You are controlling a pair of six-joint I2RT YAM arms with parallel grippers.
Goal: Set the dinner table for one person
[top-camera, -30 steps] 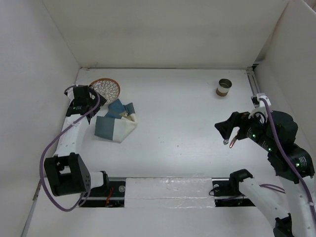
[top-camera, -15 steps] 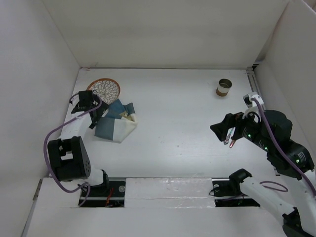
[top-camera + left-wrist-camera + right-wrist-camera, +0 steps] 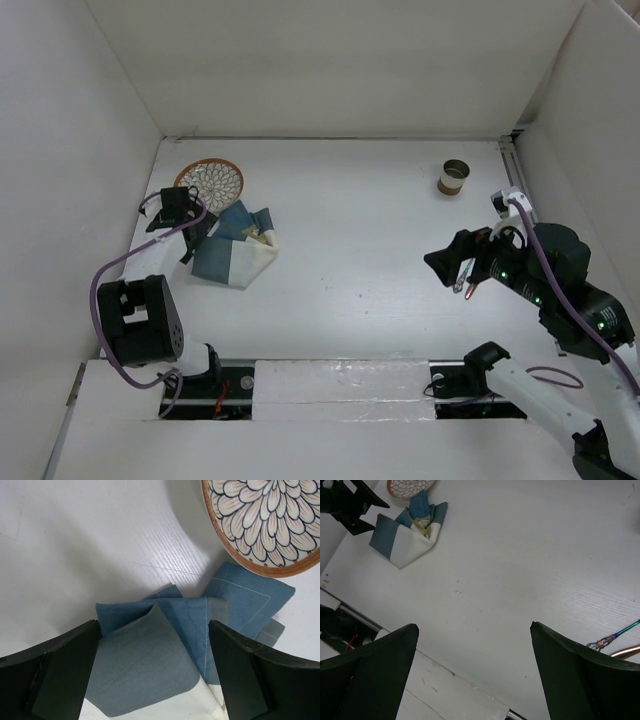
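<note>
The dinner table point(image 3: 350, 230) is the large white surface. A crumpled blue-and-tan placemat point(image 3: 236, 250) lies at its left, next to a flower-patterned plate point(image 3: 212, 180) with an orange rim. My left gripper point(image 3: 192, 240) is open, its jaws straddling a raised blue fold of the placemat point(image 3: 150, 655) without closing on it; the plate point(image 3: 265, 520) shows at the upper right of that view. My right gripper point(image 3: 447, 265) is open and empty above the table at the right. Cutlery point(image 3: 615, 636) lies beside and partly under it.
A small brown-banded cup point(image 3: 454, 177) stands at the back right. White walls bound the table on three sides. A metal rail point(image 3: 514, 170) runs along the right edge. The right wrist view shows the placemat point(image 3: 410, 530) and the left gripper point(image 3: 350, 505) far off.
My left arm has swung its gripper down from beside the plate onto the placemat's left edge. My right gripper has shifted slightly left and back.
</note>
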